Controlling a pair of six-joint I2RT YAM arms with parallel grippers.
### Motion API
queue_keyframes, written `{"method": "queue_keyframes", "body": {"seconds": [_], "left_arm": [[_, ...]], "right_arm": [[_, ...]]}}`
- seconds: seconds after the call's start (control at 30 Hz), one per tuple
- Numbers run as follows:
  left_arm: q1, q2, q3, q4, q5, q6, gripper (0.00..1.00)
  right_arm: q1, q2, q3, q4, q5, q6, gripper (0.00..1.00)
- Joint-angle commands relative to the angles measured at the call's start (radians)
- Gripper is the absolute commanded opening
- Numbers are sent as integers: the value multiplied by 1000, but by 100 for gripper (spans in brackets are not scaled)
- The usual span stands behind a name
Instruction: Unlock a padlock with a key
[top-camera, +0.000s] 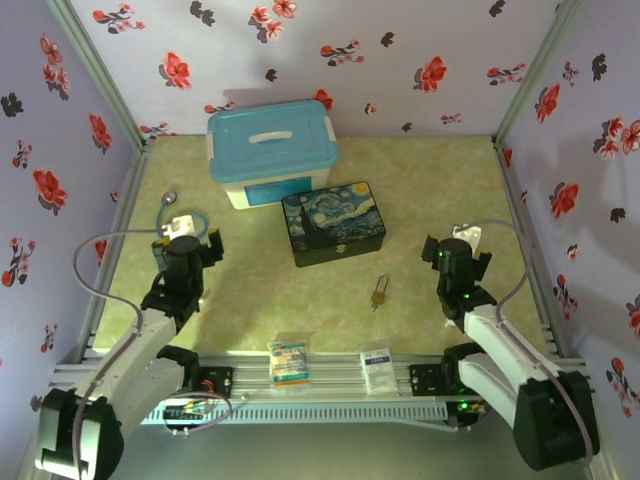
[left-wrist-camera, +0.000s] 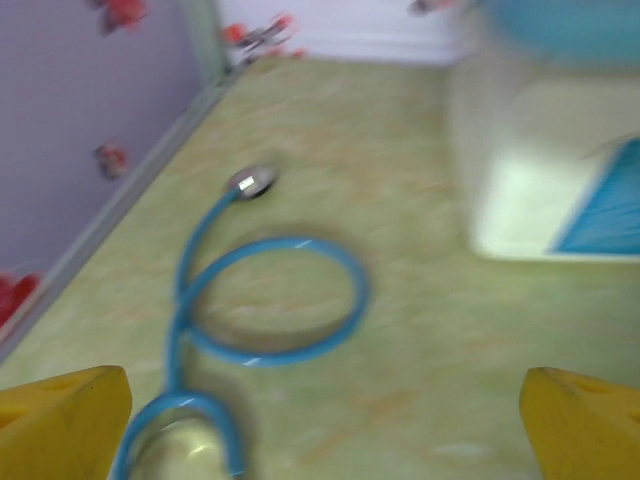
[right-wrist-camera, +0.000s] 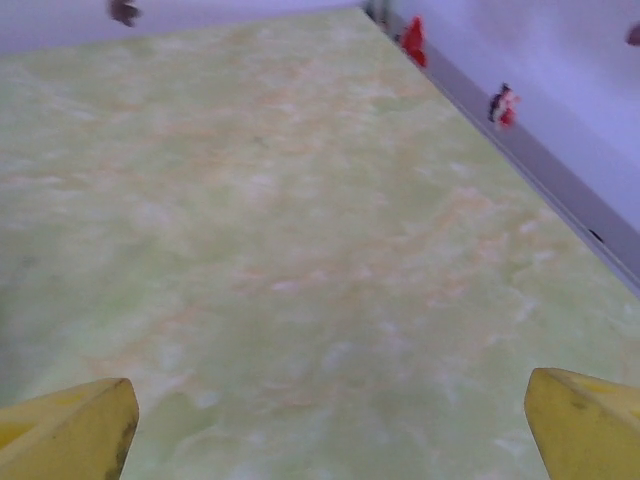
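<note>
The small brass padlock (top-camera: 379, 294) lies on the green table between the two arms, in front of the painted box, with its thin shackle pointing away. I cannot make out the key; it is hidden or too small to tell. My left gripper (top-camera: 188, 238) (left-wrist-camera: 320, 430) hovers at the left, far from the padlock, with its yellow fingertips (left-wrist-camera: 65, 420) wide apart and nothing between them. My right gripper (top-camera: 457, 248) (right-wrist-camera: 330, 430) stands to the right of the padlock, open over bare table, its yellow fingertips (right-wrist-camera: 585, 420) spread to the frame corners.
A dark box with a Starry Night print (top-camera: 335, 222) sits behind the padlock, and a white bin with a blue lid (top-camera: 272, 150) behind that. A blue stethoscope tube (left-wrist-camera: 270, 300) loops under the left gripper. Two small packets (top-camera: 289, 360) (top-camera: 377, 368) rest on the front rail. Flowered walls close three sides.
</note>
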Motion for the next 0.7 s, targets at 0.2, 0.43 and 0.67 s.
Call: {"method": "queue_keyframes", "body": {"seconds": [0.2, 0.43, 0.67], "left_arm": [[196, 342, -134, 662, 120, 65, 99], [273, 538, -20, 731, 282, 116, 99], [279, 694, -32, 886, 303, 124, 99]], "right_arm": [[-150, 283, -107, 678, -118, -37, 99], [-177, 545, -53, 894, -162, -78, 99], [-190, 623, 62, 757, -172, -74, 99]]}}
